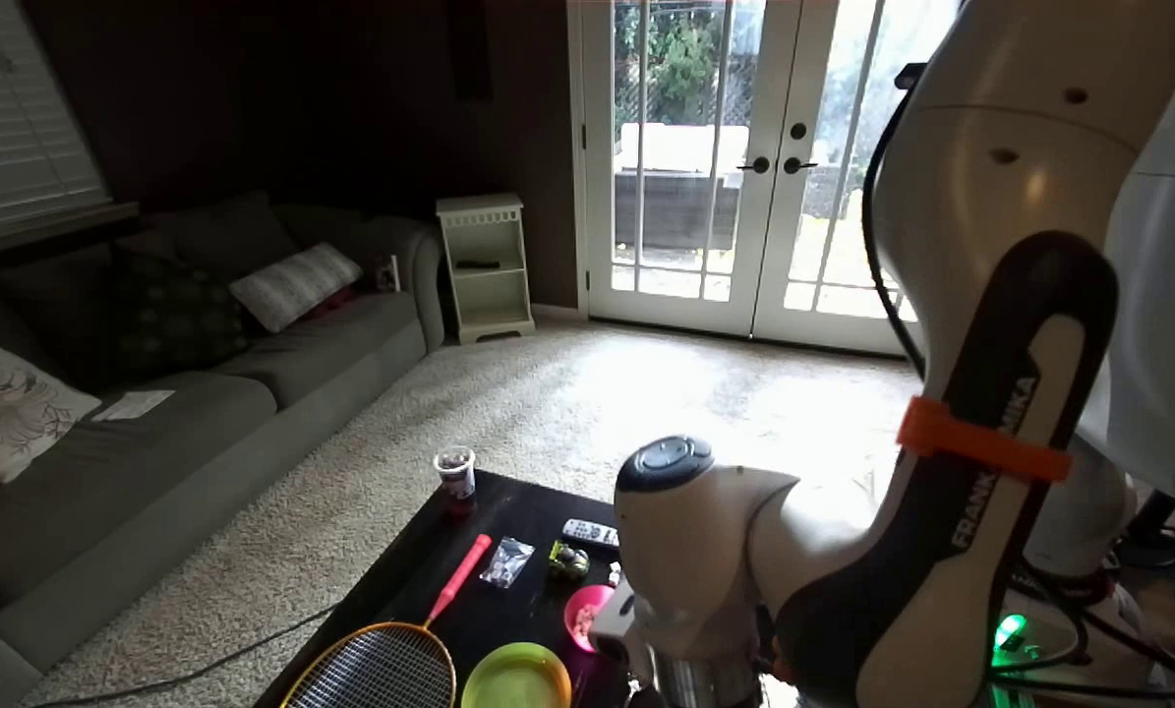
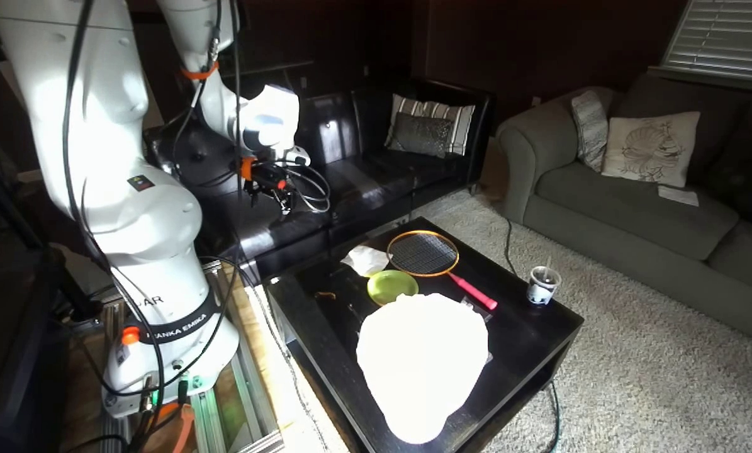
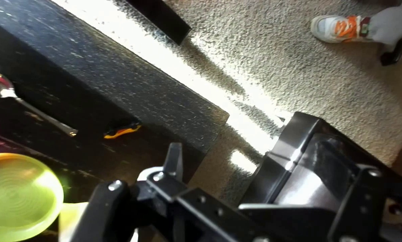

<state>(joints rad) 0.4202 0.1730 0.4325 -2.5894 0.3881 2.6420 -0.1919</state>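
1 orange piece [image 3: 121, 132] on table [image 2: 514, 346], nr edge: prob. light, stiff, maybe slick, best pinched across mid-length. Off to its side, 1 gripper [image 3: 207, 178], spread wide, w/ nothing betw. Outward: 1 spoon [image 3: 36, 110], 1 plate [image 3: 14, 198]; farther, 1 bowl [image 1: 587, 596], 1 remote [image 1: 590, 532], 1 racket [image 2: 423, 253], 1 cup [image 2: 542, 286].

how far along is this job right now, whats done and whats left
Done: nothing clearly; the pink bowl holds small pieces, but how they got there isn't shown. In hand: nothing; the gripper hangs open and empty, raised clear of the black table. Left: seemingly any pick-up, since the spoon, orange-and-black item and green plate lie on that table, none of them gripped.
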